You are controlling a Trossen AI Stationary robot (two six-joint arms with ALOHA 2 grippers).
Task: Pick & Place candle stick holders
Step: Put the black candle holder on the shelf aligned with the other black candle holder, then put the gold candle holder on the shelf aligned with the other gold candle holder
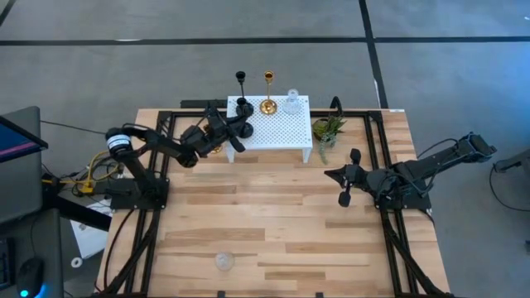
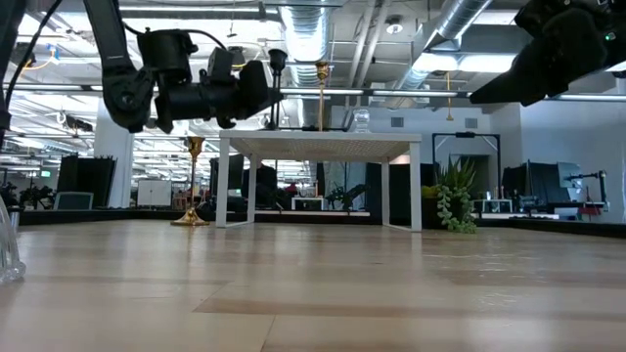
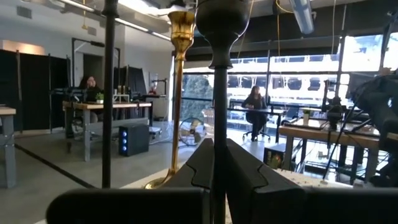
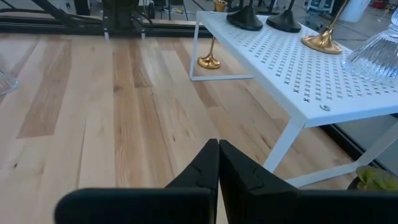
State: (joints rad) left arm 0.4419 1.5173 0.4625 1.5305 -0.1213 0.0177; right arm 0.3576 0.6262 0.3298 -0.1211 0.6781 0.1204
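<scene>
A white perforated stand (image 1: 281, 132) at the table's far side carries a black candle stick holder (image 1: 242, 91), a gold one (image 1: 267, 105) and a clear glass one (image 1: 291, 103). My left gripper (image 3: 217, 180) is at the stand's left end, shut on a second black holder (image 3: 222, 37). Another gold holder (image 4: 208, 61) stands on the table by the stand's left leg. A glass holder (image 1: 224, 261) stands near the table's front edge. My right gripper (image 4: 217, 165) hangs shut over the table's right half, touching nothing. My left gripper pinches the black holder's thin stem (image 3: 217, 134) between its two fingers, below the cup. The fingers come from the table's left, slanting a little upward, and lie across the stem. The holder stands upright, its round base (image 4: 244, 20) at the stand's top near the left end.
A small green potted plant (image 1: 327, 131) stands at the stand's right end. Bare wood lies across the table's middle and front. Black frame rails run along both sides. People sit at desks in the room beyond the table.
</scene>
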